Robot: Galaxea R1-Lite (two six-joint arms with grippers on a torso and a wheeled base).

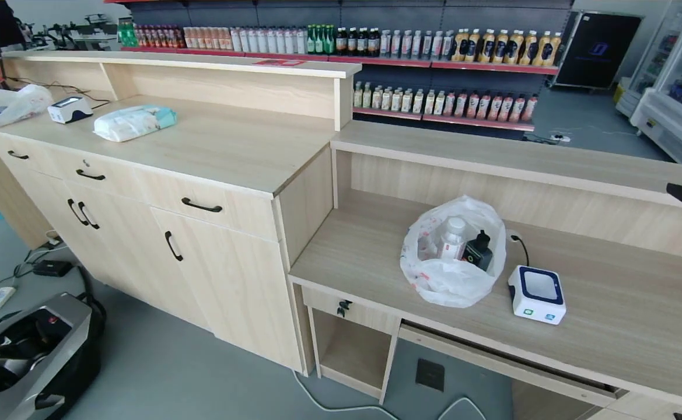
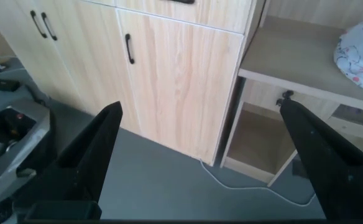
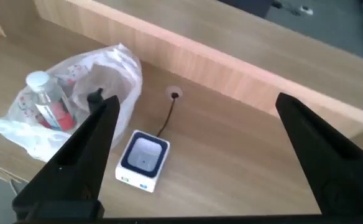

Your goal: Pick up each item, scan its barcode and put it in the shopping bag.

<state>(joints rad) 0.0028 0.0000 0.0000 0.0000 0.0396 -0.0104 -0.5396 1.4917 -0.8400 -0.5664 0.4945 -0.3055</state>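
Shopping bag [image 1: 451, 256] count on the lower counter [image 1: 638, 303]: one, white plastic, toward the left end, midway between back wall and front edge, mouth open. Inside: one clear bottle [image 1: 453, 238] with white cap, upright, and one black item [image 1: 481, 249] touching it; cannot tell what the black item is.

Scanner [image 1: 537, 293]: one, white with dark top window, just beside the bag on the side away from the left end, near the front edge. One black cable [image 3: 169, 115] from its back to a hole in the counter by the back wall.

Upper counter [image 1: 230, 140], left end: one second white bag [image 1: 5, 108], one second scanner [image 1: 69, 109], one white-and-teal soft pack [image 1: 133, 122], side by side.

Left gripper [image 2: 200, 109]: fingers [image 2: 94, 155] spread wide, holding and touching nothing, over grey floor in front of the cabinet doors [image 2: 181, 81].

Right gripper [image 3: 197, 99]: fingers [image 3: 76, 162] spread wide too, empty, above the lower counter to the right of scanner and bag, clear of both.

Behind the counters: two shelf rows of bottles [image 1: 434, 44].
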